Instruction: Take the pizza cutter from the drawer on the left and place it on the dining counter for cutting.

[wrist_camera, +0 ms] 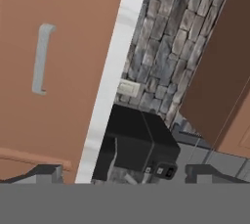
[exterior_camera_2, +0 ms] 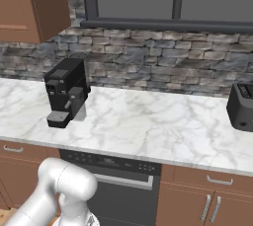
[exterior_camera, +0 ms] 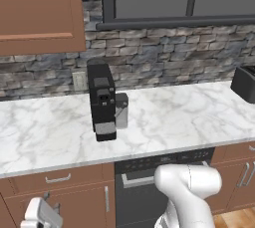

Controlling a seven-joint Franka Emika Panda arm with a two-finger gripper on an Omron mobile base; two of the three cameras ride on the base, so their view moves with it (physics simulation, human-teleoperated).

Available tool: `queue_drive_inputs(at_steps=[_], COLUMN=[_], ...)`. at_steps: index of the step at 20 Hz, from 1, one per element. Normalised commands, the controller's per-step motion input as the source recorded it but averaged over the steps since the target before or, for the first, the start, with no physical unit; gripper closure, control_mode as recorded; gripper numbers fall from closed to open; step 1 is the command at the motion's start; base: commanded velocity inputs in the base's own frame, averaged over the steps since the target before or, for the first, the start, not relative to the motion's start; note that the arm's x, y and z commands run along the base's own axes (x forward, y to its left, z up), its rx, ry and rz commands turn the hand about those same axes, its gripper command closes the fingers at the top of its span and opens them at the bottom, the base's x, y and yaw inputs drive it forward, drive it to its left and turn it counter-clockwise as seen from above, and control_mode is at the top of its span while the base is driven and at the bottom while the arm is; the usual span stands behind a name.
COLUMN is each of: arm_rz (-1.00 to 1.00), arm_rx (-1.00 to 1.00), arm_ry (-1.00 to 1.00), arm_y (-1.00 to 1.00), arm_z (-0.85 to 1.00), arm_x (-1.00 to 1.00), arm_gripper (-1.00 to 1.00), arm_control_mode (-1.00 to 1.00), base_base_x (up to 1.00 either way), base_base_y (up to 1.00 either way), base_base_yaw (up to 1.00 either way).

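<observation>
the pizza cutter cannot be seen; judging from the task it lies inside the drawer point(exterior_camera: 59, 178), whose reddish-brown front is shut flush under the marble counter point(exterior_camera: 164, 122), left of the black dishwasher point(exterior_camera: 149, 172). in the hand view the same drawer front point(wrist_camera: 53, 71) fills the left side with its small silver handle point(wrist_camera: 41, 59) turned on end, because the hand is rolled sideways as it faces the cabinets. the gripper point(wrist_camera: 122, 171) sits low in front of that drawer, its dark finger tips point(wrist_camera: 44, 173) standing far apart at the bottom corners of the hand view, so the jaws are wide and hold nothing, likely spread ready to take the handle. in the left base view the white hand point(exterior_camera: 42, 216) hangs just below the drawer. on the counter above stands the black coffee machine point(exterior_camera: 102, 100), back against the stone wall point(exterior_camera: 174, 57); a black toaster point(exterior_camera_2: 242, 106) sits well to the right. nothing of the task looks done yet: the drawer must first be pulled open.
</observation>
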Motion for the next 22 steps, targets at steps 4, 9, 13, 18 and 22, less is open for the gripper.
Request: queue_drive_inputs(at_steps=[4, 9, 13, 18, 22], arm_rz=[0.19, 0.16, 0.13, 0.10, 0.04], arm_rx=[0.01, 0.01, 0.00, 0.00, 0.00], arm_ry=[-0.04, -0.08, -0.08, -0.04, -0.03], arm_y=[-0.08, -0.17, -0.20, -0.03, 0.06], arm_z=[-0.21, -0.26, -0.20, -0.12, -0.24], arm_x=[0.15, 0.19, 0.40, 0.24, 0.31], arm_gripper=[-1.00, -1.00, -1.00, -1.00, -1.00], arm_control_mode=[-1.00, -1.00, -1.00, -1.00, -1.00], base_base_x=[0.00, 0.00, 0.00, 0.00, 0.00], base_base_y=[0.00, 0.00, 0.00, 0.00, 0.00], base_base_yaw=[0.00, 0.00, 0.00, 0.00, 0.00])
